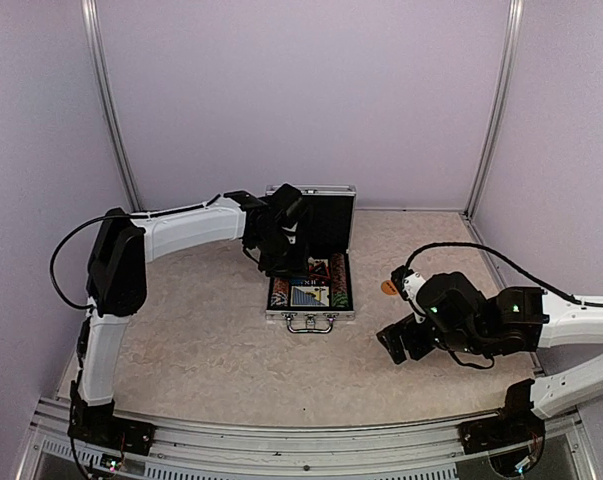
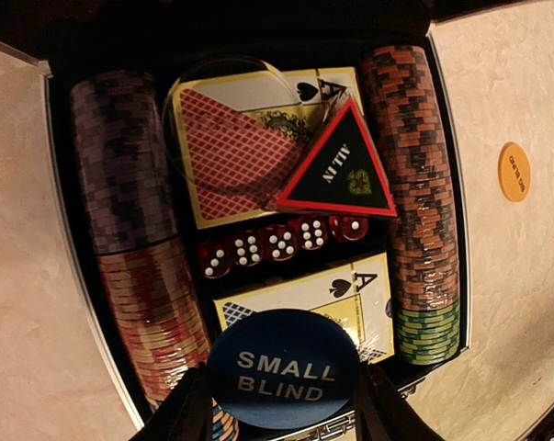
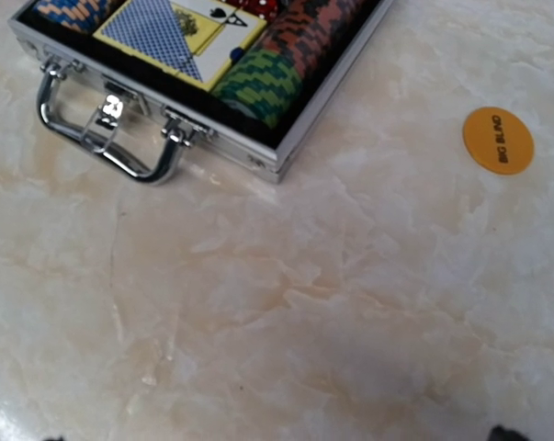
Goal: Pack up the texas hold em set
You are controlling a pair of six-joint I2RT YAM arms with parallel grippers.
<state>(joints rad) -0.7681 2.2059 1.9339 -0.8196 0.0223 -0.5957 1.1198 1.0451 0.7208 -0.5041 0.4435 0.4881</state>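
Two fingers [image 2: 192, 404] of the left gripper [image 2: 284, 390] pinch a blue disc [image 2: 284, 354] lettered SMALL BLIND by its rim, holding it flat over the near end of the open silver case [image 3: 286, 158]. Below it, the black-lined case holds two card decks, a row of red dice [image 2: 281, 241] between them, a black triangle [image 2: 341, 167] edged in red lying on the far deck, and a column of striped poker chips [image 2: 412, 184] along each side. The case sits mid-worktop towards the far edge, lid [image 1: 319, 212] upright, handle [image 3: 102, 140] facing the near edge. An orange disc [image 3: 498, 140] marked BIG BLIND lies on the bare worktop to the right of the case, apart from it. The right gripper [image 1: 401, 342] hovers near the right edge with jaws spread wide and nothing between them. The worktop [image 1: 201, 340] is beige and marbled; pale lilac walls with aluminium posts enclose it.
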